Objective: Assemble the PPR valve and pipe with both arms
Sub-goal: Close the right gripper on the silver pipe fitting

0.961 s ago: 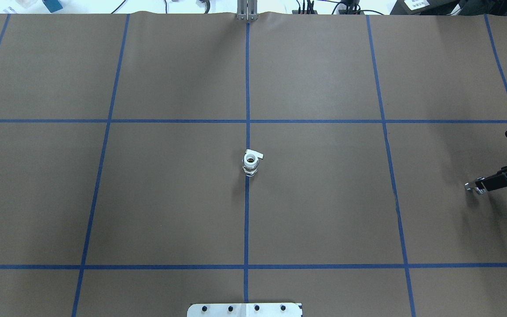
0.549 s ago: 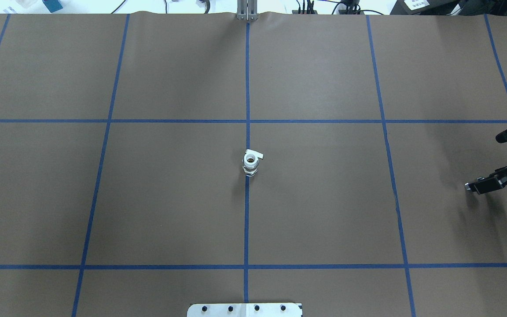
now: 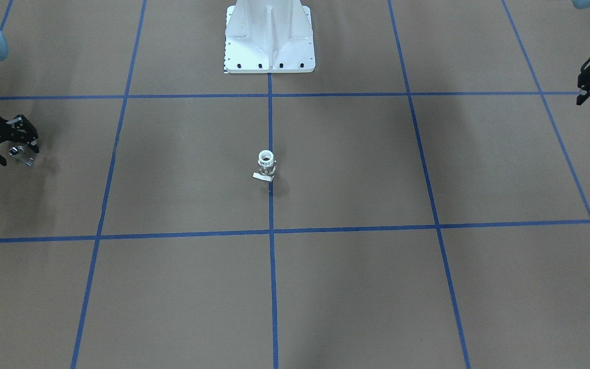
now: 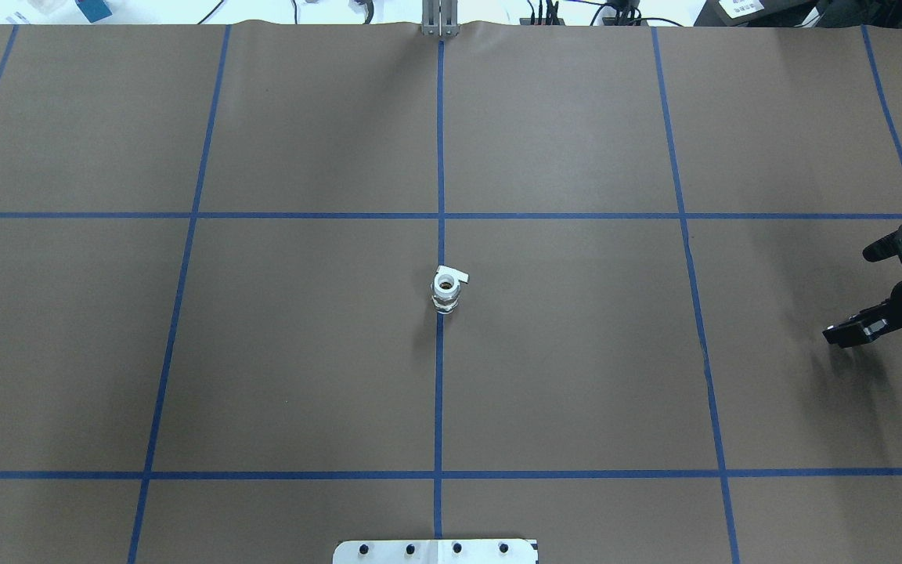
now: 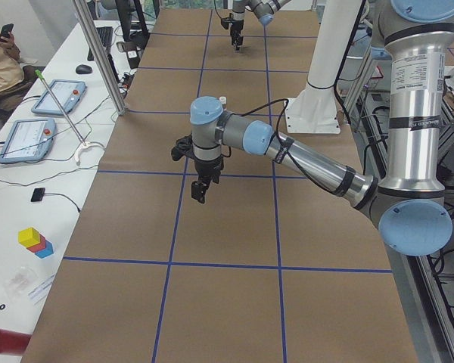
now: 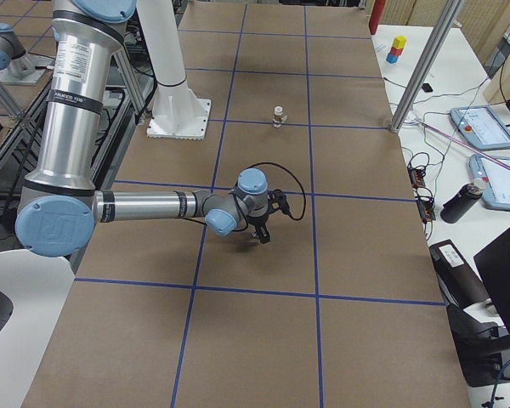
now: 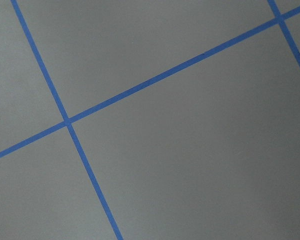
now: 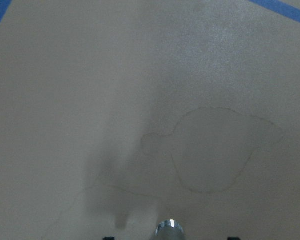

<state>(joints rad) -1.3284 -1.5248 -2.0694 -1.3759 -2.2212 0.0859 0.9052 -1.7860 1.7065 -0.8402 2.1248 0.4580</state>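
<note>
**Item 1, PPR valve** (image 4: 446,290): stubby fitting with a white plastic ring end, a silvery metal body and a flat whitish lever tab. It stands upright, ring end up, on the central blue tape line of the brown paper-covered table (image 4: 576,352). Nothing touches it, and both arms are well apart from it.

**Item 2, pipe** (image 3: 20,152): short, shiny silver metal tube at the robot's far right side. In the right wrist view its bright end (image 8: 169,229) sits centred at the bottom edge.

**Item 3, right gripper** (image 3: 18,156): black, two-fingered, pointed down over the pipe. The jaws are spread, one to each side of the tube with a gap showing on both sides, so nothing is clamped.

**Item 4, left gripper** (image 5: 200,195): hangs above bare table at the robot's far left. Its jaws are fully open.

**Step in hand (judged):** pickup of the pipe, with assembly not begun.

**Next move calls for:** closing squarely on the tube without tipping it, then lifting. The left arm must then secure the valve.
</note>
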